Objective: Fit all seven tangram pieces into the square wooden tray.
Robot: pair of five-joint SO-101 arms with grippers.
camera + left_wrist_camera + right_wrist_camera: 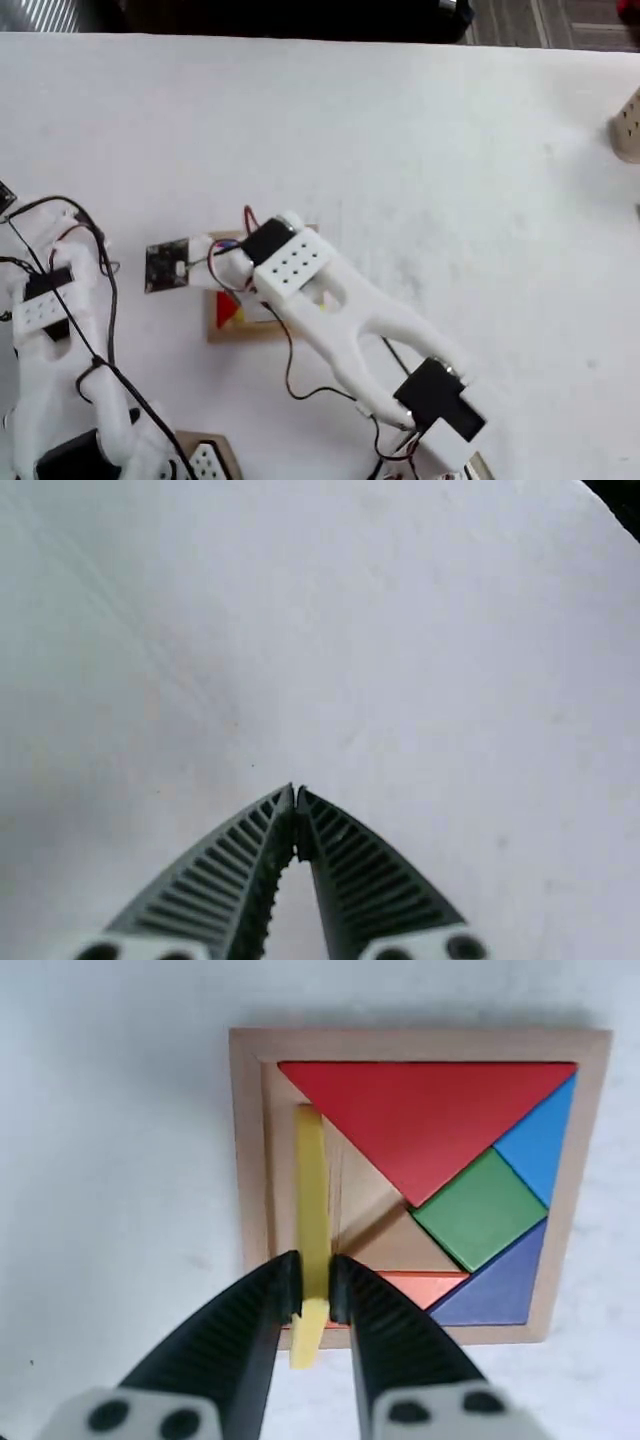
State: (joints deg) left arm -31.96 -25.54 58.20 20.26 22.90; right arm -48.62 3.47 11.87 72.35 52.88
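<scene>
Right wrist view: my right hand (315, 1290) grips the yellow piece (311, 1180), held on edge over the wooden tray's (245, 1160) unfilled side. Red triangle (430, 1110), green square (480, 1210) and blue triangle (540, 1140) lie flat inside the tray. My left hand (296, 798) is clenched, tips touching, above the counter (400, 630).

Upright yellow piece (312, 1190) across tray's (245, 1160) bare gap

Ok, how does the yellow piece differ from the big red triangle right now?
The yellow piece stands on edge, showing only its thin side; the red triangle lies flat, full face up. The yellow piece is clamped in the right gripper; the red triangle is untouched. The yellow piece juts past the rim of the tray; the red triangle sits wholly inside it. Both are solid-coloured tangram pieces.
</scene>
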